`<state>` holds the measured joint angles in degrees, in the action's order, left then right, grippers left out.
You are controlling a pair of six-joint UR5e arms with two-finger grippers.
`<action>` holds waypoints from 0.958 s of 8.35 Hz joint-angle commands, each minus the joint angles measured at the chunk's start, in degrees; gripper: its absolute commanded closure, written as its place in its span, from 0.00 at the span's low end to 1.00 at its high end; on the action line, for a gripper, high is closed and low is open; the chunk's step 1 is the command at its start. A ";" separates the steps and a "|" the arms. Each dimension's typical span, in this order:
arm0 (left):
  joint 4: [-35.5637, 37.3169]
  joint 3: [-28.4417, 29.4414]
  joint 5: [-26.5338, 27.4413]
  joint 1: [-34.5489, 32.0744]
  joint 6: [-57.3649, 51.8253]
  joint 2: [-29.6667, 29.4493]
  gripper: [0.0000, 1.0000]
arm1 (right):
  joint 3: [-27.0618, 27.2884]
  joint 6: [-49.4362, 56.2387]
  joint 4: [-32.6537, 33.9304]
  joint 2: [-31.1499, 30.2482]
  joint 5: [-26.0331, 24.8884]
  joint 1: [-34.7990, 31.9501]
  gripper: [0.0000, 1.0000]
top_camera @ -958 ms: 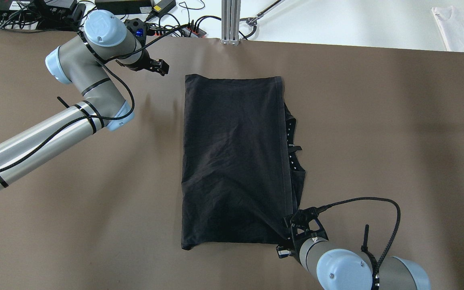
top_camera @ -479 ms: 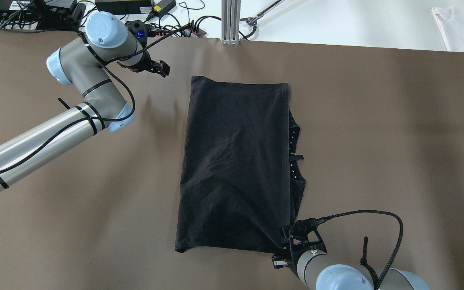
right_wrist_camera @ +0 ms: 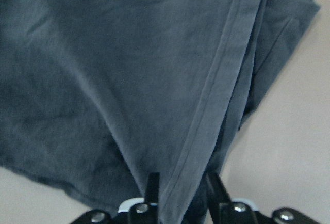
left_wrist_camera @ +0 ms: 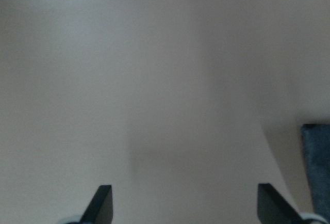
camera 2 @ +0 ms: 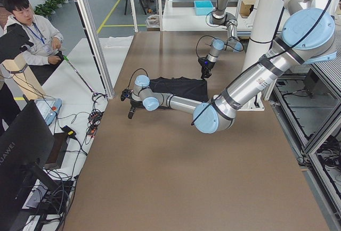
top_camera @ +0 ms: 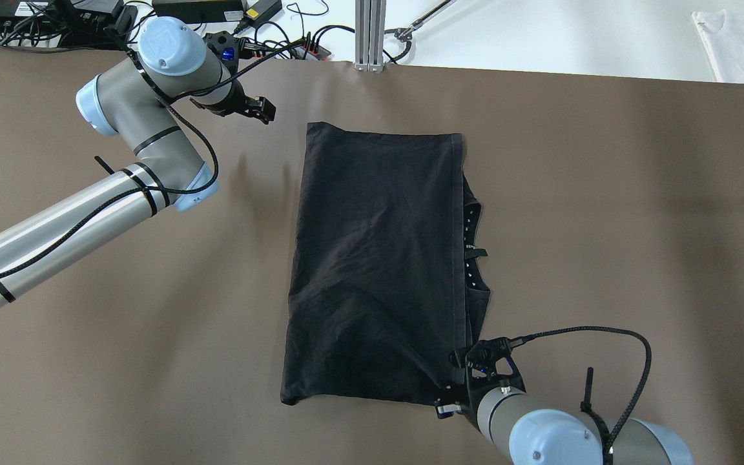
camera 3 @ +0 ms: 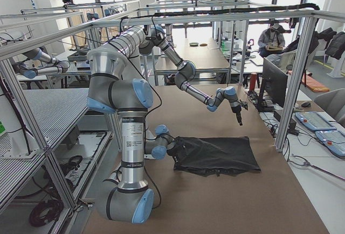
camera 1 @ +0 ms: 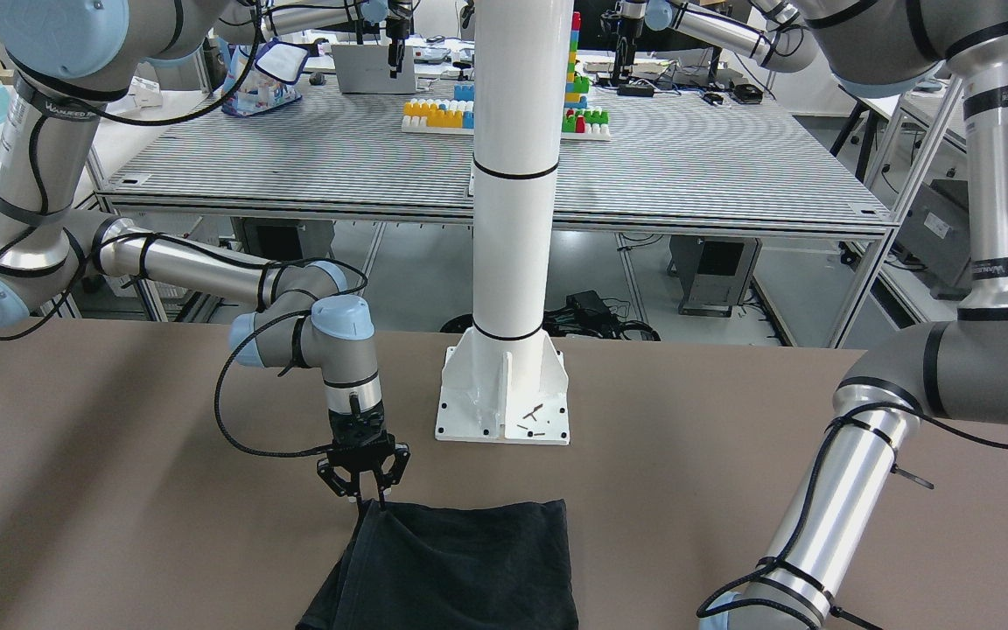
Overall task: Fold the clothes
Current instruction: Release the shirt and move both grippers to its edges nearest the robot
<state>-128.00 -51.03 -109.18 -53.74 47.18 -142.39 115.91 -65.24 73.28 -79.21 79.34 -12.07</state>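
Observation:
A black garment (top_camera: 378, 258) lies folded in a long rectangle in the middle of the brown table (top_camera: 604, 226), with a collar edge sticking out on its right side. It also shows in the front view (camera 1: 460, 569) and the right wrist view (right_wrist_camera: 103, 79). My right gripper (top_camera: 453, 382) is at its near right corner, starting to open on the hem, which runs between the fingers (right_wrist_camera: 152, 185). The front view shows it too (camera 1: 364, 494). My left gripper (top_camera: 266, 111) is open and empty, over bare table left of the garment's far left corner; its fingers (left_wrist_camera: 103, 206) stand wide apart.
A white post base (camera 1: 504, 394) stands at the robot's side of the table. Cables and power bricks (top_camera: 249, 26) and an aluminium post (top_camera: 369, 32) lie beyond the far edge. A white cloth (top_camera: 743, 45) lies far right. An operator (camera 2: 32, 34) stands beyond the far edge.
The right gripper has pulled the garment's near right corner toward the robot, so the whole garment slid nearer and turned slightly. The left gripper has barely moved.

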 commanded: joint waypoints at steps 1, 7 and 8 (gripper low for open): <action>0.39 -4.23 -2.53 0.04 6.03 0.36 0.00 | -0.06 -5.02 -5.06 1.07 6.15 -10.92 0.06; -0.67 -47.79 7.79 17.39 43.82 27.57 0.00 | -0.77 -32.57 -13.52 0.28 6.01 -11.05 0.07; -0.67 -51.94 11.15 21.35 47.44 31.44 0.00 | -0.68 -33.10 -13.52 0.28 6.01 -11.05 0.07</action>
<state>-128.64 -92.66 -104.91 -39.91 86.16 -118.96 115.32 -95.25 59.96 -78.85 85.44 -23.23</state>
